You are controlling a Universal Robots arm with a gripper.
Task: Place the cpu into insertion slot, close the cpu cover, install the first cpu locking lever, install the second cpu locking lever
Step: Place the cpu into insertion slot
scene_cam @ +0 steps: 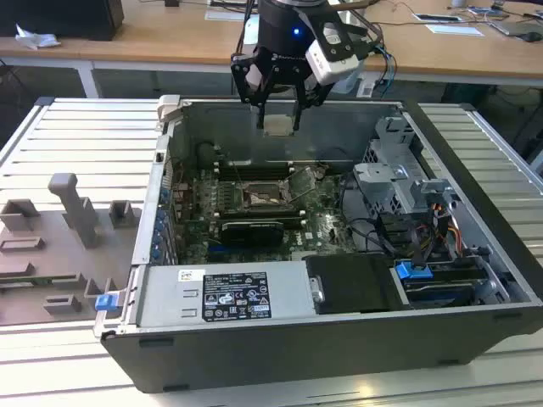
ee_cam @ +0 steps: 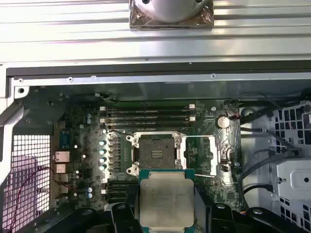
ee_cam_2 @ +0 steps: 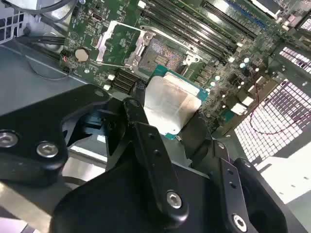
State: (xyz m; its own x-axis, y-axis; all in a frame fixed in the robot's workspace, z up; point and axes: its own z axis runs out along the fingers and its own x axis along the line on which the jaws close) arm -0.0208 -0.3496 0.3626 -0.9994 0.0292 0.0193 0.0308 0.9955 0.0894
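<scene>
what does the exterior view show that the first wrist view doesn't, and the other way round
Exterior view: the whole open computer case from outside, its labelled power supply, the grey fixture blocks at the exterior view's left, and the gripper hanging above the case.
First wrist view: a straight-down look at the board, with a round coin cell and a perforated case wall.
Both: the cpu held in the gripper, and the open insertion slot with nothing in it.

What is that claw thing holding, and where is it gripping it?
The gripper holds the cpu, its fingers pinching two opposite side edges.
</scene>
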